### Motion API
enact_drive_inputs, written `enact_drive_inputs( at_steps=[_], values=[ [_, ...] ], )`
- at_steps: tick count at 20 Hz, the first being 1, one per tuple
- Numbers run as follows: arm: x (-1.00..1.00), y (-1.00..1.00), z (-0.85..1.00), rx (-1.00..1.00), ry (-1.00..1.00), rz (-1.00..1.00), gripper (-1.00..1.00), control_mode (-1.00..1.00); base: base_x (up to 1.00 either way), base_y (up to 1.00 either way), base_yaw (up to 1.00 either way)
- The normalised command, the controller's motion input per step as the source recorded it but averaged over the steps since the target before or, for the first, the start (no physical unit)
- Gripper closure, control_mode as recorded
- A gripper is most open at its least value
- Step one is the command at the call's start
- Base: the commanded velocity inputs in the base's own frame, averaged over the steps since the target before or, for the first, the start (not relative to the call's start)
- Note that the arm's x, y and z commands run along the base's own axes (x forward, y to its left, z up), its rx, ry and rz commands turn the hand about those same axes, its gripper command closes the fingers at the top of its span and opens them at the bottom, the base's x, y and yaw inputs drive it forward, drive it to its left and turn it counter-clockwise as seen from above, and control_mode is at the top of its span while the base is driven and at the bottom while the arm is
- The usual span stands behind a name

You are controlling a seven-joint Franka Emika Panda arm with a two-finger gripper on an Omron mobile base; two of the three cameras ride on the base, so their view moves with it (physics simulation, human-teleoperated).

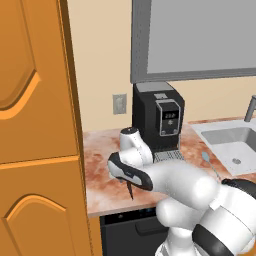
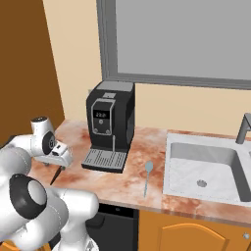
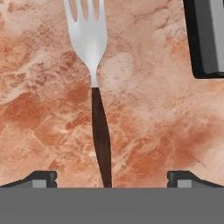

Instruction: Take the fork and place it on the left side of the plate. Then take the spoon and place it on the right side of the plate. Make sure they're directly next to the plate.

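Here we see the pincer (image 3: 112, 177) spread wide above the marbled desk (image 3: 153, 122), its tips on either side of the fork (image 3: 99, 131) but gripping nothing; the fork lies flat, beside the coffee machine (image 2: 110, 125), and the spoon (image 2: 147, 177) rests near the sink (image 2: 206, 169).

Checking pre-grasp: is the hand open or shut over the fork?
Open. In the hand view the hand has its two fingertips spread wide, with the fork handle lying untouched on the counter between them.
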Motion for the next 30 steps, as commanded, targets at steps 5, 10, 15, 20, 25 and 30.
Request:
enact_drive_inputs(
  at_steps=[5,10,15,20,25,30],
  values=[
    [0.32,0.01,-0.17,0.0,0.01,0.0,-1.0,-1.0,0.0,0.0,0.0],
    [0.3,0.0,-0.19,0.0,0.0,0.0,-1.0,-1.0,0.0,0.0,0.0],
    [0.28,0.09,-0.31,0.0,0.01,0.0,-1.0,-1.0,0.0,0.0,0.0],
    [0.17,0.09,-0.36,0.0,0.01,0.0,-1.0,-1.0,0.0,0.0,0.0],
    [0.07,0.01,-0.35,0.0,0.0,0.0,-1.0,-1.0,0.0,0.0,0.0],
    [-0.07,0.0,-0.53,0.0,0.0,0.0,1.0,-1.0,0.0,0.0,0.0]
  ],
)
